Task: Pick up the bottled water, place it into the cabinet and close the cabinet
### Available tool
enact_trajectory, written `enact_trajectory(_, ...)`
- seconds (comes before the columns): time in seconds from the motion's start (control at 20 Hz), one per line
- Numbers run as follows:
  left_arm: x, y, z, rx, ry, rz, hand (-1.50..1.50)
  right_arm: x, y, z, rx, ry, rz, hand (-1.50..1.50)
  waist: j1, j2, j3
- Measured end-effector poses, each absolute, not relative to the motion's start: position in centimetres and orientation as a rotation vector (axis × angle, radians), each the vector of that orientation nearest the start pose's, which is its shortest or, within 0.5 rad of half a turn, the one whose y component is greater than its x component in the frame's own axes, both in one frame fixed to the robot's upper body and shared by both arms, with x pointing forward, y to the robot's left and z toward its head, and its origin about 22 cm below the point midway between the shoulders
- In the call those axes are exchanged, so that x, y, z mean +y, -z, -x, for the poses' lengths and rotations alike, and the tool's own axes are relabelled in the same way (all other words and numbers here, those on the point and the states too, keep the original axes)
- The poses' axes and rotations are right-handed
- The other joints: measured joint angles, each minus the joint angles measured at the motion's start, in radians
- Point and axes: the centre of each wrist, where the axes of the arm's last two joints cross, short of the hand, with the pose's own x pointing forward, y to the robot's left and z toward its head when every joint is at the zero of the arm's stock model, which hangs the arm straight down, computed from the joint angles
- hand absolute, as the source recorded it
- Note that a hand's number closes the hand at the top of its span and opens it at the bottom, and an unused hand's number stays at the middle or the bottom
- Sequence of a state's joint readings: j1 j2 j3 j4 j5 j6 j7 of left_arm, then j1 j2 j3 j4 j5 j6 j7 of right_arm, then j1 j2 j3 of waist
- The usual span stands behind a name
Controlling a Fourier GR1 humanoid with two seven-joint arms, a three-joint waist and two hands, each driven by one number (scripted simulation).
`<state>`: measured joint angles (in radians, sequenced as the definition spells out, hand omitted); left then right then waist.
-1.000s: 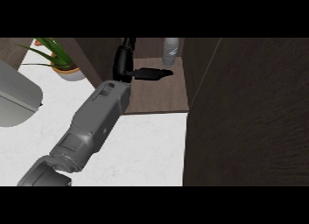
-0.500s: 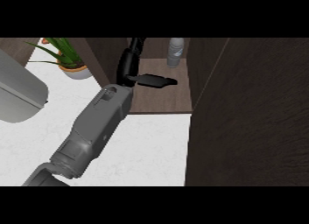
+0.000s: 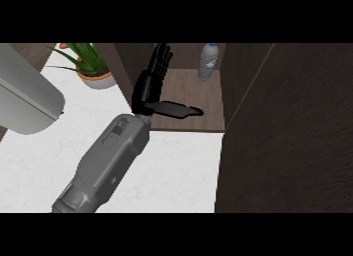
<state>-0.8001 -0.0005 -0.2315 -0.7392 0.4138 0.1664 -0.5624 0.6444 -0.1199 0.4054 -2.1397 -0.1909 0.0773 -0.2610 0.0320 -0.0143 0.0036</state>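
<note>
Even, diffuse light is spread over the scene, and no single source can be made out. The white table [image 3: 31,165] below and left of the fingers [image 3: 161,57] is rendered brightest, without glare. The cabinet [image 3: 290,145] to the right of the fingers is kept dark, its wood grain only faintly seen. No shadow of the thumb is seen on the shelf [image 3: 197,107]. Edges are slightly softened throughout; no bending at the borders is seen.
</note>
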Motion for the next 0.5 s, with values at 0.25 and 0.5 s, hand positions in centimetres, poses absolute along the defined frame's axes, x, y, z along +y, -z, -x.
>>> enact_trajectory(0.25,9.7,-2.7,-35.4,-1.919,-0.004,0.398,-1.5,-20.1,-4.4,-9.1,-1.769,0.079,-0.363,-1.5,0.019,-0.006,0.0)
enact_trajectory(0.5,11.5,-2.5,-30.1,-1.907,-0.065,0.414,-1.5,-20.1,-4.9,-9.2,-1.775,0.039,-0.36,-1.5,0.019,-0.005,-0.002)
